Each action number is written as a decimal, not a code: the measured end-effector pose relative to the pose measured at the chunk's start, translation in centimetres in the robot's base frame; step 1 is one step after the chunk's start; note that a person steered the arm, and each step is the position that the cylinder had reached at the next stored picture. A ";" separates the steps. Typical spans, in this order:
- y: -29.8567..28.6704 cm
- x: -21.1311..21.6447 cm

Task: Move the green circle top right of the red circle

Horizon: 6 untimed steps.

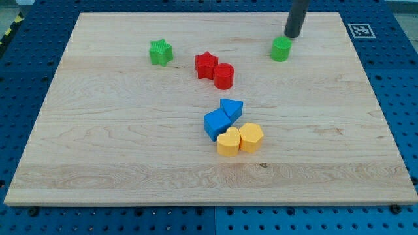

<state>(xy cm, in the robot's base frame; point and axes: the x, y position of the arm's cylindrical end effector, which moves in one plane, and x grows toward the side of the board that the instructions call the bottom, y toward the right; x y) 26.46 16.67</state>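
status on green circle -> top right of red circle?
Looks largely done: the green circle sits up and to the view's right of the red circle, with a clear gap between them. In hand: my tip is just above and right of the green circle, close to it; contact unclear. Left: at most a nudge closer, then retreat.

Bright, even light; sharp picture.
Blocks cast small soft shadows on the pale board [130, 143]; no glare, slight softness toward the far edge, mild keystone from the viewing angle.
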 end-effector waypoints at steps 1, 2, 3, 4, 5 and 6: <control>-0.1 3.4; -0.7 6.6; -1.9 6.7; -1.9 4.4; -1.9 4.3; -2.0 6.0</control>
<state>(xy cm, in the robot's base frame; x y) 32.47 14.64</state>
